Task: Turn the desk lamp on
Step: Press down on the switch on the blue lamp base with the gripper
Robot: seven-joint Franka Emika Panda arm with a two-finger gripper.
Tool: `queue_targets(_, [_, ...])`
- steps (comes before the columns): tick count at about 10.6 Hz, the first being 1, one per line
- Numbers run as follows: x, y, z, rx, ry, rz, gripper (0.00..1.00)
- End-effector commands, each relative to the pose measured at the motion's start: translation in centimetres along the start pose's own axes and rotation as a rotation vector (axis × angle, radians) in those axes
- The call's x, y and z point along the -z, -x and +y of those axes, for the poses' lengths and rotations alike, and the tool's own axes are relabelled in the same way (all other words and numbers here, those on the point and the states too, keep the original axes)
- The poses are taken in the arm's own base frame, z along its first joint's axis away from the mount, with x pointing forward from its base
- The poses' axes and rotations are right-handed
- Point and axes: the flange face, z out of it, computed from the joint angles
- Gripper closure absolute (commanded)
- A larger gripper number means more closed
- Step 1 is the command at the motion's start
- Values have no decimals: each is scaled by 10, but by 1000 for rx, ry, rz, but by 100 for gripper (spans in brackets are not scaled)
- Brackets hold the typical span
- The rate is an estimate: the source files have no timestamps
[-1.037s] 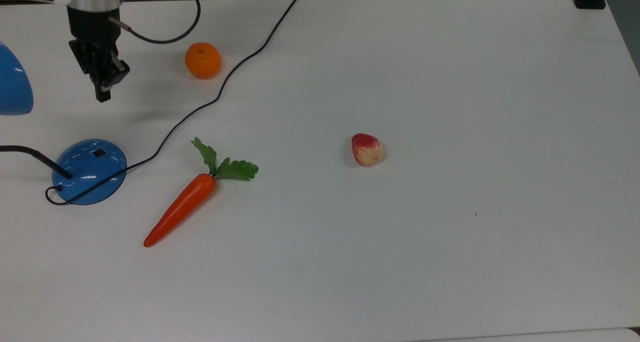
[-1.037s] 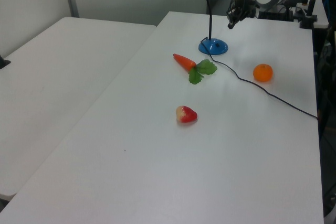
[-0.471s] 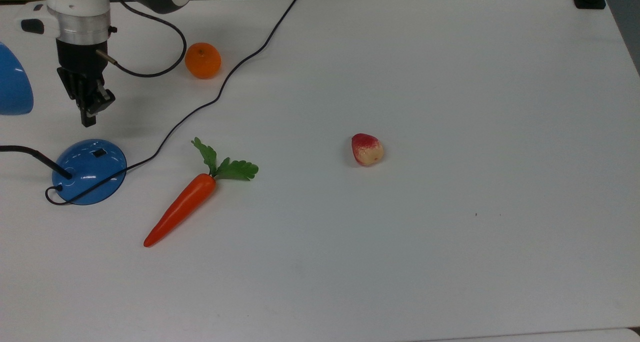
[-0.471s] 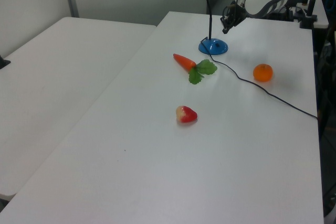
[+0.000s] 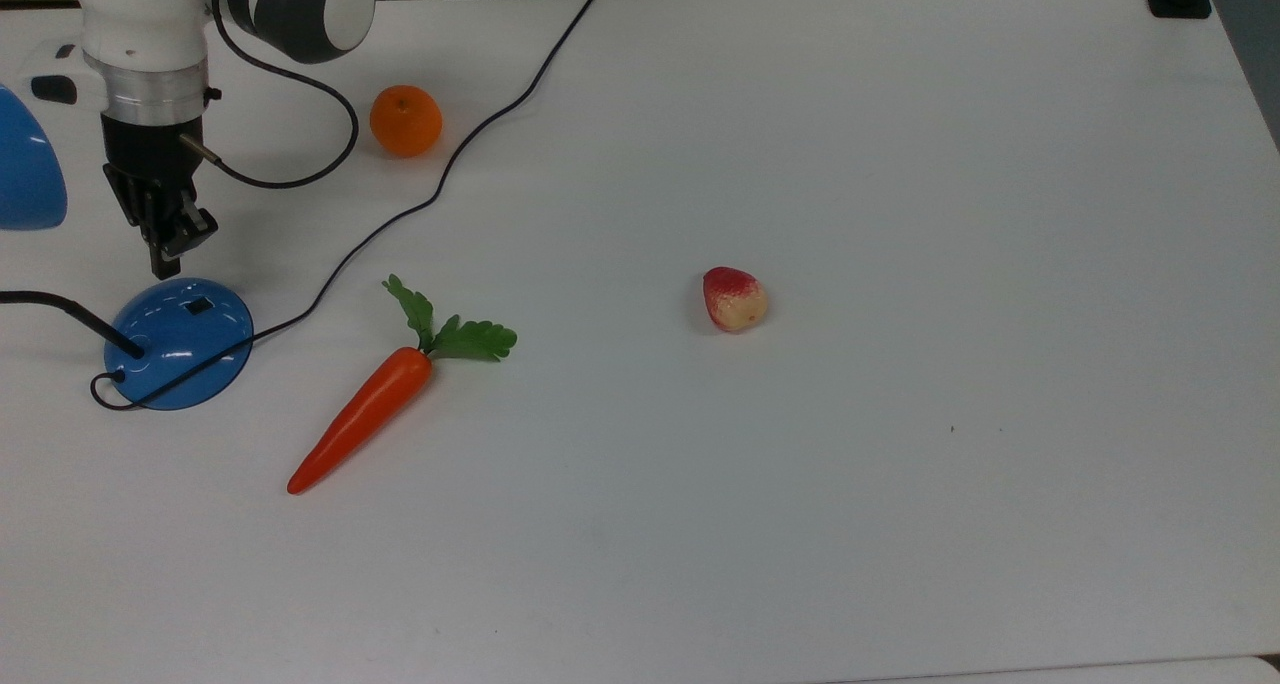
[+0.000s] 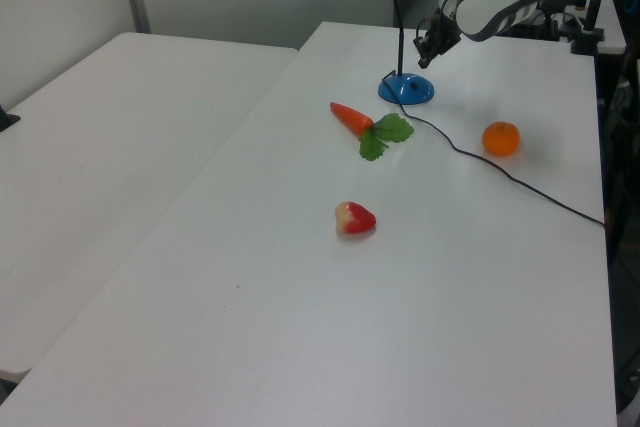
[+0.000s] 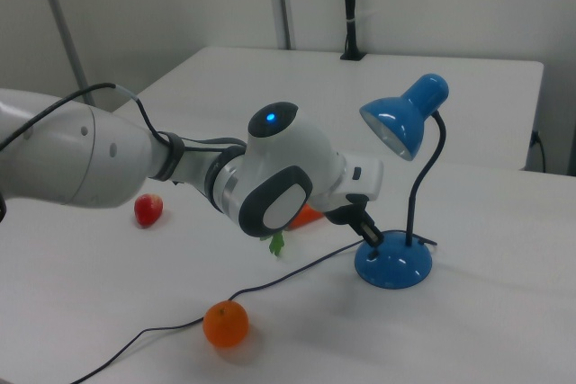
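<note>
The desk lamp stands at the top view's left, with its glossy blue domed base [image 5: 180, 344] carrying a small black switch [image 5: 199, 306]. A thin black neck [image 5: 70, 309] leads off to the blue shade [image 5: 25, 174]. My gripper [image 5: 165, 264] points down just beyond the base's far rim, close above it and a short way from the switch. Its fingers are shut with nothing held. In the right view the gripper [image 7: 371, 238] sits at the left rim of the base [image 7: 393, 264], below the shade [image 7: 403, 119]. In the left view the gripper [image 6: 424, 59] hovers just over the base [image 6: 406, 91].
The lamp's black cord [image 5: 430, 199] snakes from the base to the table's far edge. An orange [image 5: 405, 121] lies beyond it, a carrot [image 5: 365, 414] lies right of the base, and a red-and-cream fruit [image 5: 734, 299] sits mid-table.
The gripper has come down and moved toward the top view's left, from well beyond the base to just above its far rim. The lamp and the fruit have not moved.
</note>
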Motion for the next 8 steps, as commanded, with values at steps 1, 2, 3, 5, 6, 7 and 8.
queue_targets(1, [-14, 1, -7, 9, 5, 8, 100])
queue_targets(2, [-16, 3, -8, 17, 8, 4, 100])
queue_targets(3, [-15, 0, -9, 17, 6, 10, 100])
queue_targets(5, [-22, 4, -9, 20, 9, 0, 100])
queue_targets(6, [-24, 4, -11, 22, 8, 3, 100])
queue_targets(7, [-24, 1, -12, 20, 6, 12, 100])
queue_targets(8, [-29, 4, -13, 22, 8, 5, 100])
